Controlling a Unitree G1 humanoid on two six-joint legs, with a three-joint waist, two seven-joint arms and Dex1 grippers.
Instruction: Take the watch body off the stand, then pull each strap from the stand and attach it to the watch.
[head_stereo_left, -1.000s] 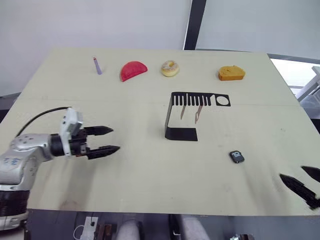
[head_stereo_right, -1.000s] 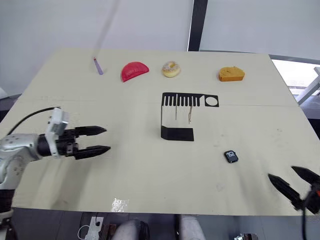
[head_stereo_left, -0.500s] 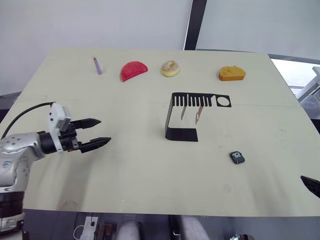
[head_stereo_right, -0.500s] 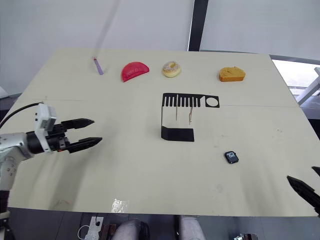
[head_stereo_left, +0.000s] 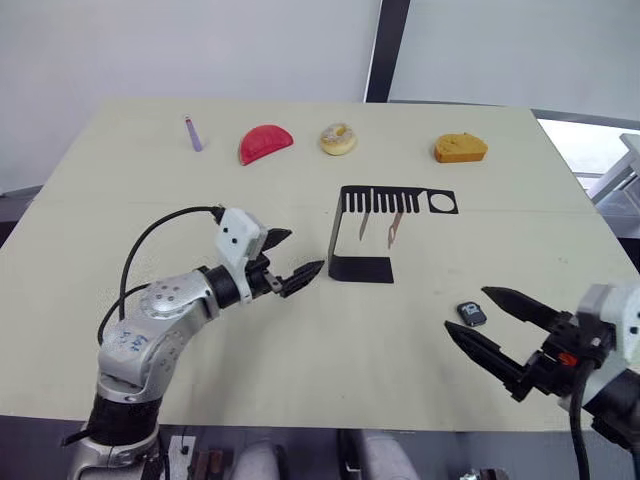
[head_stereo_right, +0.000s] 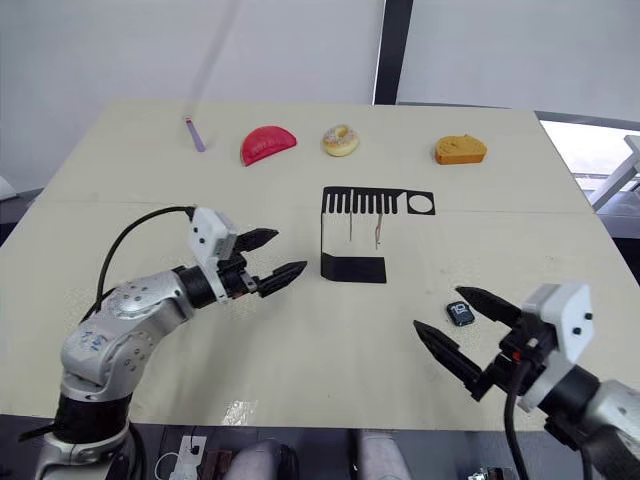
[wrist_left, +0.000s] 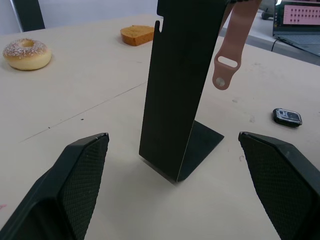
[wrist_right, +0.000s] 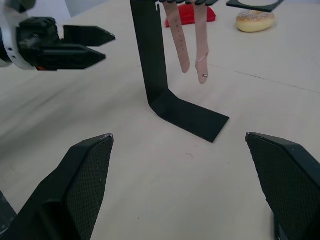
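The left gripper (head_stereo_left: 291, 259) hovers over the table (head_stereo_left: 300, 350) with its two black fingers spread wide and nothing between them, its tips pointing at the upright of the stand (head_stereo_left: 345, 235) and sitting just beside it. The right gripper (head_stereo_left: 492, 328) is likewise spread wide and empty, over the near right part of the table, and the watch body (head_stereo_left: 473, 314) lies flat on the tabletop below, not between its two fingers, with its screen up; neither finger touches it. The stand rests on its flat foot near the table's middle, its slotted top arm running toward the robot's right and ending in a ring hole. Both straps, one strap (wrist_right: 174, 35) and the other strap (wrist_right: 201, 42), hang side by side from the slots, clear of the foot below. Along the far edge lie a purple stick (head_stereo_left: 194, 134), a red wedge (head_stereo_left: 265, 143), a doughnut (head_stereo_left: 338, 139) and an orange piece (head_stereo_left: 460, 148), well apart from both grippers
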